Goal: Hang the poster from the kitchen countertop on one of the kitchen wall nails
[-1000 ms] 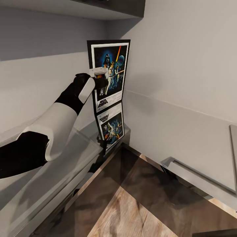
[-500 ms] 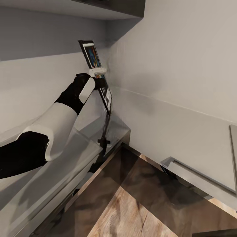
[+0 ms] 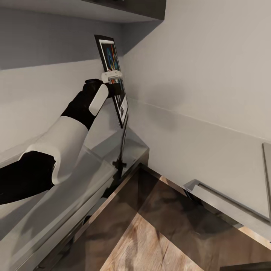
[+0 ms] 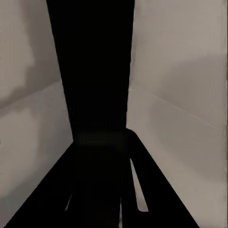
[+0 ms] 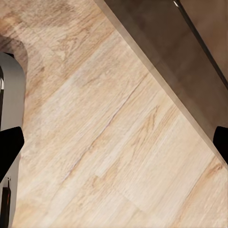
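Note:
My left gripper [image 3: 114,83] is shut on the poster [image 3: 110,55] and holds it upright in the air, close to the corner of two grey walls. The poster stands nearly edge-on to the head camera, so its blue artwork and white border show as a narrow strip. Its lower corner hangs just above the grey kitchen countertop [image 3: 90,165], which mirrors it. In the left wrist view the poster's dark back [image 4: 95,71] rises straight out from between the fingers. In the right wrist view my right gripper [image 5: 114,145] is open over the wooden floor, its dark fingertips [image 5: 9,149] far apart.
A dark upper cabinet [image 3: 124,6] hangs over the corner. The countertop's dark front edge [image 3: 109,195] borders the wood floor [image 3: 150,241]. A second grey ledge [image 3: 226,203] runs along the right wall. A grey rounded part [image 5: 10,95] lies beside the right gripper.
The poster has turned from facing the camera to nearly edge-on towards the left wall. It has then risen a little with the left gripper. The camera has not moved.

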Motion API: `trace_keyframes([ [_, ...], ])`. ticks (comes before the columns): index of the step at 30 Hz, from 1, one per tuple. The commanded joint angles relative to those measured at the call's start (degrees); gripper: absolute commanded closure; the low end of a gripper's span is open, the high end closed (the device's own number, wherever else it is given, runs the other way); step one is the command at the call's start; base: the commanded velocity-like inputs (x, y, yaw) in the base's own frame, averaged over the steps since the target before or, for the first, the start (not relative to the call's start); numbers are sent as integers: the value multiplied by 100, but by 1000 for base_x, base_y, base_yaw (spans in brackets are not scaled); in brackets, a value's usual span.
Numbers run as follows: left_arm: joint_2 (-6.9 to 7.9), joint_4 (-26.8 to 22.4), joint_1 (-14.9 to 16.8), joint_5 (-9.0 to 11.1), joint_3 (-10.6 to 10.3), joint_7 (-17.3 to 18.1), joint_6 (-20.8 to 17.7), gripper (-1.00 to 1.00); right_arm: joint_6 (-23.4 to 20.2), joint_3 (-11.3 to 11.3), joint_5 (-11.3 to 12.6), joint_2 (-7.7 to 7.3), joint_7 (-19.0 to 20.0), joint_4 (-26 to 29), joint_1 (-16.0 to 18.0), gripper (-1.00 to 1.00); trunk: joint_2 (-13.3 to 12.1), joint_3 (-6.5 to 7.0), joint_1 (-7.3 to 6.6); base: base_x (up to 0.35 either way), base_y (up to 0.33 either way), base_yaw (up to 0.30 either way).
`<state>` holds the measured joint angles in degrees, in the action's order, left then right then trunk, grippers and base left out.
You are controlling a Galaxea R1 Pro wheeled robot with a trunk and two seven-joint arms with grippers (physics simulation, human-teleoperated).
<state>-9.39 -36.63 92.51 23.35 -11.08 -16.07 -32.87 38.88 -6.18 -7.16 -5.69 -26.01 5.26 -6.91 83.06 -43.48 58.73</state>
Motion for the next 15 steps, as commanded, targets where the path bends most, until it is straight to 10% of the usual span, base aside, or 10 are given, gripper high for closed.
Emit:
trace_keyframes([
  [1, 3, -13, 3, 20, -24, -45, -24, 100, -21, -41, -31, -2, -60, 10, -3, -100, 2, -4, 0, 0, 0, 0],
  [15, 16, -485, 3, 23, 3, -45, -346, 100, -10, -32, -31, -6, -60, 11, -3, -100, 2, -4, 0, 0, 0, 0],
])
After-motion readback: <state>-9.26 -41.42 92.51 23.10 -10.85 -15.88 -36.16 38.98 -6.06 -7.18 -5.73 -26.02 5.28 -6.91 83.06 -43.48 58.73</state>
